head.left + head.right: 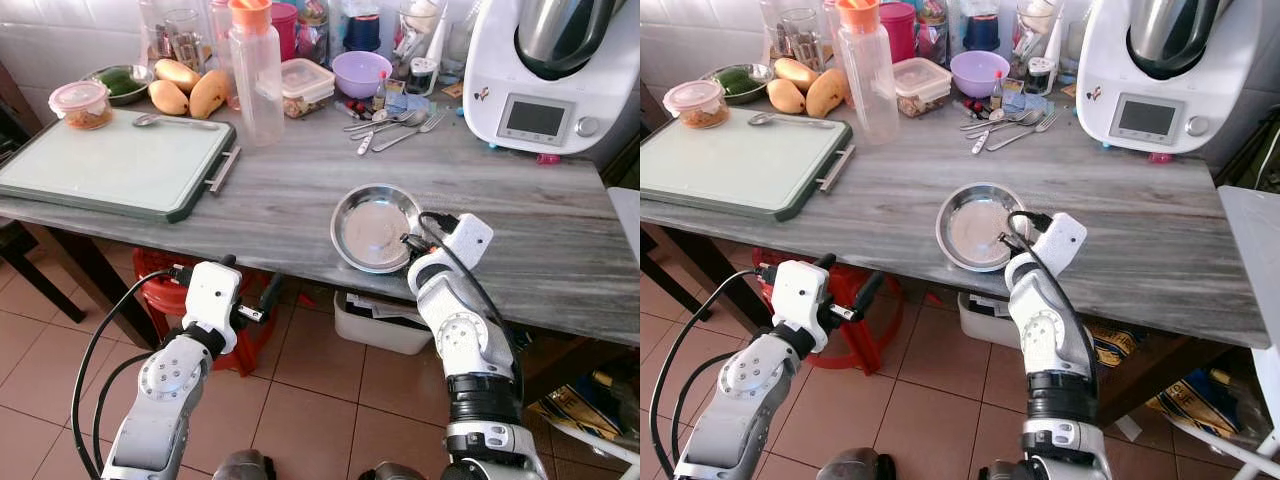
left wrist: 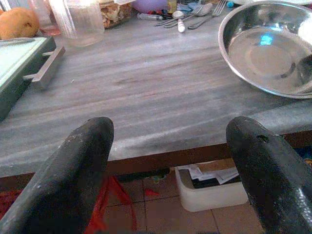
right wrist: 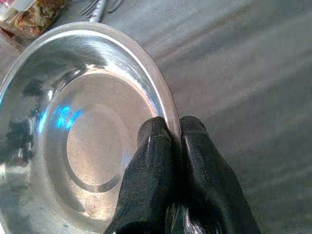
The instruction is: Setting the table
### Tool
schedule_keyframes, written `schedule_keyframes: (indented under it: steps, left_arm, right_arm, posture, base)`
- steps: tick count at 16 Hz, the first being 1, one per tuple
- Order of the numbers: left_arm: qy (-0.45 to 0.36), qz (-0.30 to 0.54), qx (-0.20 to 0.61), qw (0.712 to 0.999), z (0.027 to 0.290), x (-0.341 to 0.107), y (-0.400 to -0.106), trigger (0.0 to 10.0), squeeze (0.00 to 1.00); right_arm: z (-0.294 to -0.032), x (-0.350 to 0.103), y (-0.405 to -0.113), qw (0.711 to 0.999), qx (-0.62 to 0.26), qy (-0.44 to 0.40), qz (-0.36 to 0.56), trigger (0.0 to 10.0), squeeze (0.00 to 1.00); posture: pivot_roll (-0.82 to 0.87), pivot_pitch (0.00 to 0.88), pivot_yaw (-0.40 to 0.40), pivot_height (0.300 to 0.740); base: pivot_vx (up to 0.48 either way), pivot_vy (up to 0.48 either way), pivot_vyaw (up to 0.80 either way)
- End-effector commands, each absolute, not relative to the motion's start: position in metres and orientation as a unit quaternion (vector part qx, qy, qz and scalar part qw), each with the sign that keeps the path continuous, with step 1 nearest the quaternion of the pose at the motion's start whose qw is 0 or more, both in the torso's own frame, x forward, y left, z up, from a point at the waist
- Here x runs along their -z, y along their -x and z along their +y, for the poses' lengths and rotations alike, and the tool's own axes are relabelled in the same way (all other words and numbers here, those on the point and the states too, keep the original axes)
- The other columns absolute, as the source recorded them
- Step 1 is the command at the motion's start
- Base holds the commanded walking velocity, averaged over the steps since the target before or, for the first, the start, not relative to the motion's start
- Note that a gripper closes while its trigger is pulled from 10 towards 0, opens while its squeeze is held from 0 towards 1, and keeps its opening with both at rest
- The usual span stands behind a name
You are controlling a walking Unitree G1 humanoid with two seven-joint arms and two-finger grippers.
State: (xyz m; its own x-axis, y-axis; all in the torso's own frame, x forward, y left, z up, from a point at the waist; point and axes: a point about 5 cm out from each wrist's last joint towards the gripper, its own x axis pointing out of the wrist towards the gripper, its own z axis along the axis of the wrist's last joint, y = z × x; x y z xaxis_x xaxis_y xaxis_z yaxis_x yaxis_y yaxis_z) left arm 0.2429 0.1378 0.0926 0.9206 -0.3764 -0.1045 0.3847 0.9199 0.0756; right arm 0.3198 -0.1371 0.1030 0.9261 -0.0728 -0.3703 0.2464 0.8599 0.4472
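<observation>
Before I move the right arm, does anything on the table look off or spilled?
Nothing spilled. The steel plate sits close to the table's near edge, its rim pinched by the right gripper. The left gripper is held open just off the edge.

Before us the grey wood-grain worktop (image 1: 290, 190) carries a steel plate (image 1: 375, 228) near its front edge, a green tray (image 1: 115, 165) on our left, a clear bottle (image 1: 256, 75), loose cutlery (image 1: 395, 125) and a white kitchen machine (image 1: 545, 75).
</observation>
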Motion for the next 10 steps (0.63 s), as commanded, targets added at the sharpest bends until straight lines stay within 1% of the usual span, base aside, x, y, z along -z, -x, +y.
schedule_keyframes:
  steps: [1,4,7,8,10]
  left_arm:
    - [-0.052,0.041,0.203,0.977,0.136,-0.096,-0.244,10.0,0.00]
    - [-0.053,0.040,0.204,0.977,0.136,-0.096,-0.244,10.0,0.00]
    - [-0.054,0.040,0.205,0.976,0.135,-0.096,-0.244,10.0,0.00]
    - [-0.054,0.041,0.205,0.976,0.135,-0.096,-0.244,10.0,0.00]
    - [-0.055,0.041,0.205,0.976,0.135,-0.096,-0.244,10.0,0.00]
  right_arm:
    - [-0.141,-0.084,-0.311,0.947,0.108,-0.215,0.214,10.0,0.00]
    - [-0.142,-0.085,-0.311,0.946,0.100,-0.221,0.216,10.0,0.00]
    - [-0.145,-0.078,-0.308,0.934,0.121,-0.237,0.236,10.0,0.00]
    - [-0.149,-0.076,-0.307,0.926,0.134,-0.260,0.240,10.0,0.00]
    - [-0.153,-0.076,-0.308,0.923,0.144,-0.265,0.238,10.0,0.00]
  posture:
    - [0.06,0.007,0.011,0.740]
    - [0.06,0.008,0.013,0.740]
    - [0.06,0.008,0.010,0.740]
    - [0.06,0.008,0.010,0.740]
    - [0.06,0.009,0.012,0.740]
  base:
    - [0.000,0.000,0.00]
    - [0.000,0.000,0.00]
    - [0.000,0.000,0.00]
    - [0.000,0.000,0.00]
    - [0.000,0.000,0.00]
